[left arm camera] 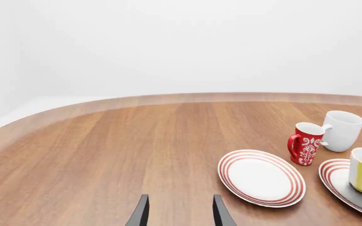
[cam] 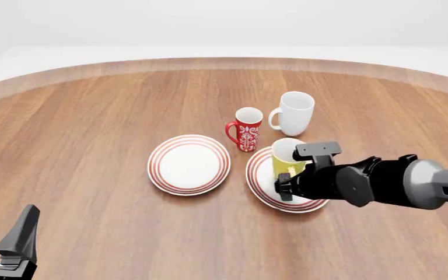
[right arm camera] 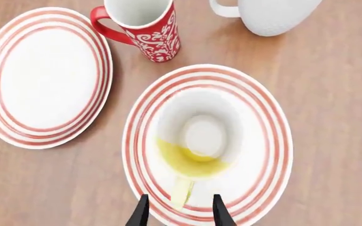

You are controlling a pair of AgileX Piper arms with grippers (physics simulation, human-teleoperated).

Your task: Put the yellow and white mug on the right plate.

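Note:
The yellow and white mug (cam: 286, 154) stands upright on the right plate (cam: 256, 175), handle toward my side. In the right wrist view I look down into the mug (right arm camera: 197, 141), which sits at the middle of the plate (right arm camera: 275, 141). My right gripper (right arm camera: 179, 214) is open just above the mug. Its fingers are on either side of the yellow handle (right arm camera: 181, 190) without touching it. In the front view it (cam: 284, 182) hangs over the plate's near part. My left gripper (cam: 2, 233) is open and empty at the near left. It also shows in the left wrist view (left arm camera: 179, 214).
The left plate (cam: 189, 164) lies bare beside the right one. A red white-patterned mug (cam: 247, 129) and a larger white mug (cam: 294, 112) stand just behind the plates, close to the right plate's far rim. The table's curved far edge (cam: 224, 61) runs behind them.

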